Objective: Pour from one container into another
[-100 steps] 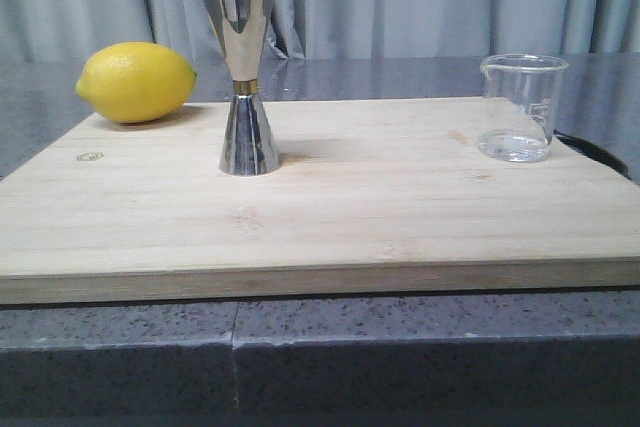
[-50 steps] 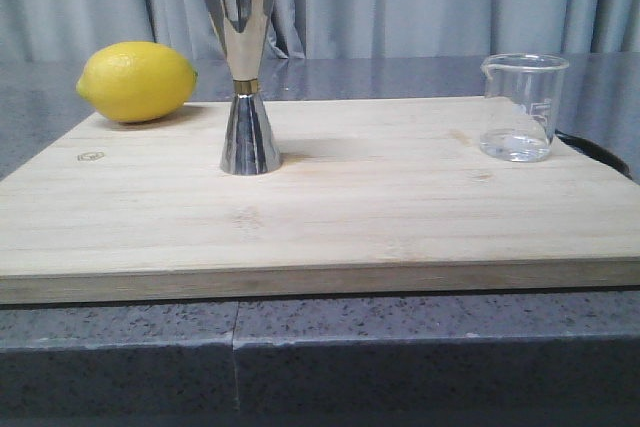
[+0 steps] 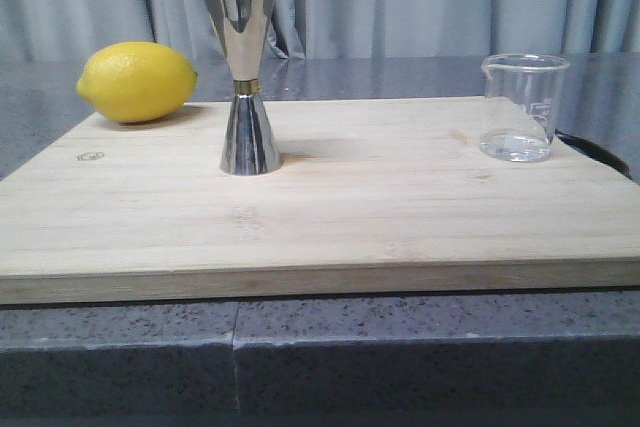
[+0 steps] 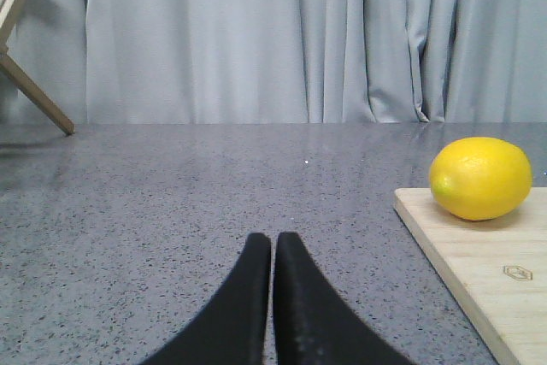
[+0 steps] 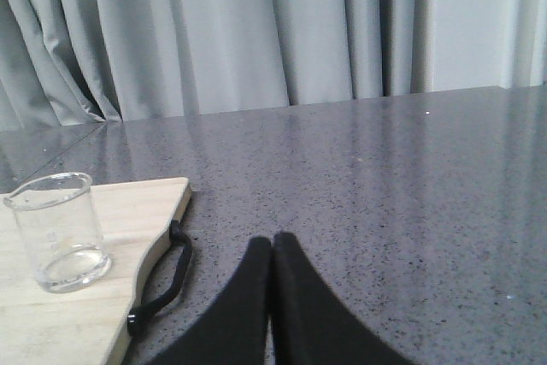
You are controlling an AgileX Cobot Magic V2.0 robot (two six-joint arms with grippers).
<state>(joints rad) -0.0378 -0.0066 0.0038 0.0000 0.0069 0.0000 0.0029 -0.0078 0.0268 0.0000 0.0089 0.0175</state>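
The clear glass beaker (image 3: pixel 520 107) stands upright at the right end of the wooden cutting board (image 3: pixel 330 217), with a little clear liquid in its bottom; it also shows in the right wrist view as the beaker (image 5: pixel 58 232). The steel hourglass jigger (image 3: pixel 243 72) with a gold waist band stands upright on the board's left half. My left gripper (image 4: pixel 273 238) is shut and empty over the grey counter, left of the board. My right gripper (image 5: pixel 272 241) is shut and empty over the counter, right of the board. Neither gripper appears in the front view.
A yellow lemon (image 3: pixel 136 81) lies at the board's far left corner, also seen as the lemon (image 4: pixel 479 178). A black strap handle (image 5: pixel 164 279) hangs off the board's right edge. Grey curtains hang behind the counter. A wooden frame leg (image 4: pixel 26 74) stands at far left.
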